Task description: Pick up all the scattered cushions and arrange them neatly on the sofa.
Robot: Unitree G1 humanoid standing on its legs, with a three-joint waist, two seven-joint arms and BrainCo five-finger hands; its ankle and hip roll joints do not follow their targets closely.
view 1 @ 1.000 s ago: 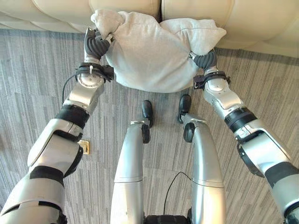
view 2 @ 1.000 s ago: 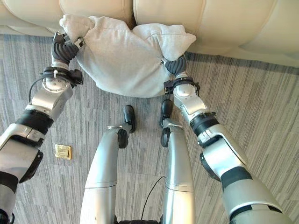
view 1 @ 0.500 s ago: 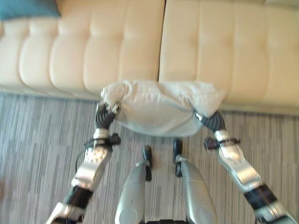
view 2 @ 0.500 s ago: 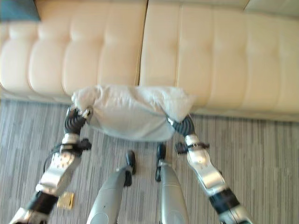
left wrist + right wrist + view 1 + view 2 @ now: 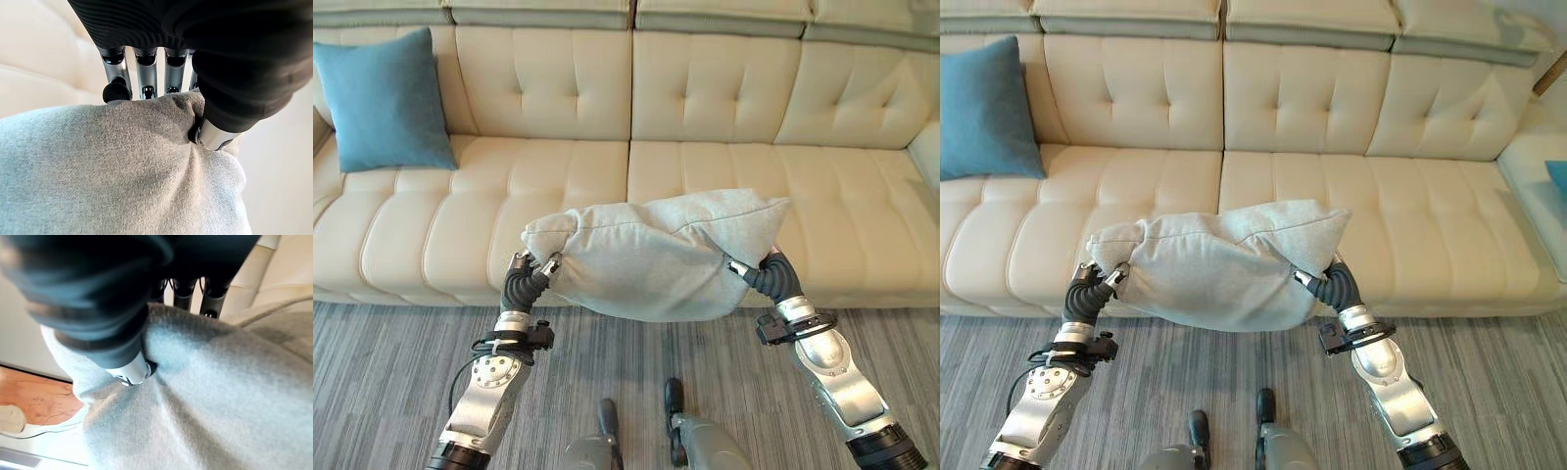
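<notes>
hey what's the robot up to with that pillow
The robot holds a grey cushion up off the floor in front of a cream sofa. Its left hand pinches one end of the cushion and its right hand pinches the other, thumb and fingers pressed into the fabric. A blue cushion already leans against the sofa's backrest at the robot's left. The grey one is not yet set down.

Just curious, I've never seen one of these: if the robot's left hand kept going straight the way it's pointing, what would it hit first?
Probably the cream sofa: the left hand, gripping the grey cushion, points toward the seat's front edge. Depth is hard to judge.
</notes>
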